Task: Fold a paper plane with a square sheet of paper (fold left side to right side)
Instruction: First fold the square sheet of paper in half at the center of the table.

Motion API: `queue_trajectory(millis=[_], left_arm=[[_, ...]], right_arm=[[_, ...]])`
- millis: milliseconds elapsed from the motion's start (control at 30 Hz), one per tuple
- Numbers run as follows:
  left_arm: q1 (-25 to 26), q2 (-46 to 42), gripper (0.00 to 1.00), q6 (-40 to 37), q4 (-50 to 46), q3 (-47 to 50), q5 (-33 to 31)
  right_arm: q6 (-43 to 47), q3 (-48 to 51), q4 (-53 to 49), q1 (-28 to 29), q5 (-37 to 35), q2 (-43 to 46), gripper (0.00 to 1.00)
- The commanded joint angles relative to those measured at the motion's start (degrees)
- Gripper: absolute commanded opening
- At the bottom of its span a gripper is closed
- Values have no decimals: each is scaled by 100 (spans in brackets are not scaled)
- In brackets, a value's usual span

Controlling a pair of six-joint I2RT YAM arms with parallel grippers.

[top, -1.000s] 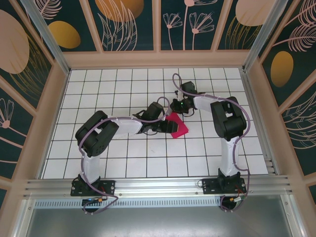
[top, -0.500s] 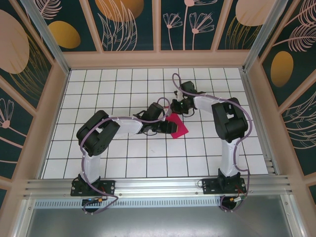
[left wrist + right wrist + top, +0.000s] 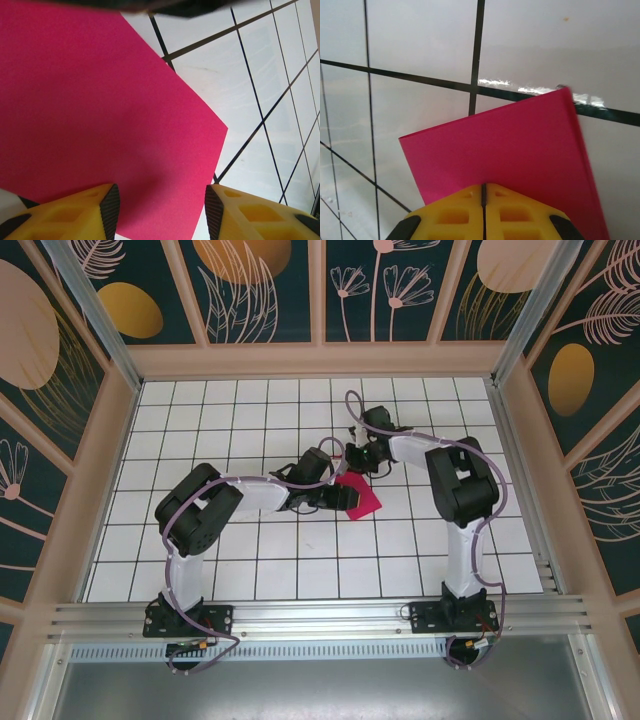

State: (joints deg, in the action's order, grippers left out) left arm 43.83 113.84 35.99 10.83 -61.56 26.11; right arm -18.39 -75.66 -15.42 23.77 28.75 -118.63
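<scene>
Top view, sheet of paper (image 3: 362,500): vivid pink. Lies near the middle of the white gridded surface (image 3: 250,560), askew to the grid lines, roughly one tile across. Flanked by both arms, left from the near-left side, right curling back from the far side.

Left pincer (image 3: 338,496), top view: sits at the sheet's left edge.

Left pincer (image 3: 160,210), wrist view: released. Yellow fingers (image 3: 75,215) spread wide, black pads facing each other across the gap. Looks down on the sheet of paper (image 3: 100,110), which fills the gap and runs on to the top of the frame, with one corner pointing right over a black line of the surface (image 3: 260,75). Finger at frame left overlapping the sheet's lower edge; finger at frame right over bare tile, just beside the sheet's edge. Contact between pads and paper: cannot tell. Nothing gripped.

Right pincer (image 3: 358,464), top view: sits at the sheet's far corner.

Right pincer (image 3: 484,207), wrist view: clenched, fingers pressed together with only a thin dark seam between. Sits over the sheet of paper (image 3: 510,145), the pink running on beneath the closed tips. Fans away from the tips toward a far corner at a black grid line. Two layers visible along the right-hand edge, so doubled over there. Glare on the surface (image 3: 420,40) beside that corner. Raised or flat on the tiles: cannot tell.
</scene>
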Motion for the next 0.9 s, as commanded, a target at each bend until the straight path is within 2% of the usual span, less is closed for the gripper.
queue_trajectory(millis=[0, 200, 600, 867], left_arm=[[53, 56, 52, -151, -229, -23, -36], [125, -148, 53, -192, -26, 28, 89], [286, -440, 54, -167, 170, 74, -30], [300, -168, 54, -357, -61, -66, -213]], right_arm=[[-50, -153, -169, 49, -95, -255, 9], [-59, -11, -330, 6, -348, -304, 8], [-103, 62, -319, 1, -323, -311, 6], [-100, 76, -326, 1, -322, -303, 6]])
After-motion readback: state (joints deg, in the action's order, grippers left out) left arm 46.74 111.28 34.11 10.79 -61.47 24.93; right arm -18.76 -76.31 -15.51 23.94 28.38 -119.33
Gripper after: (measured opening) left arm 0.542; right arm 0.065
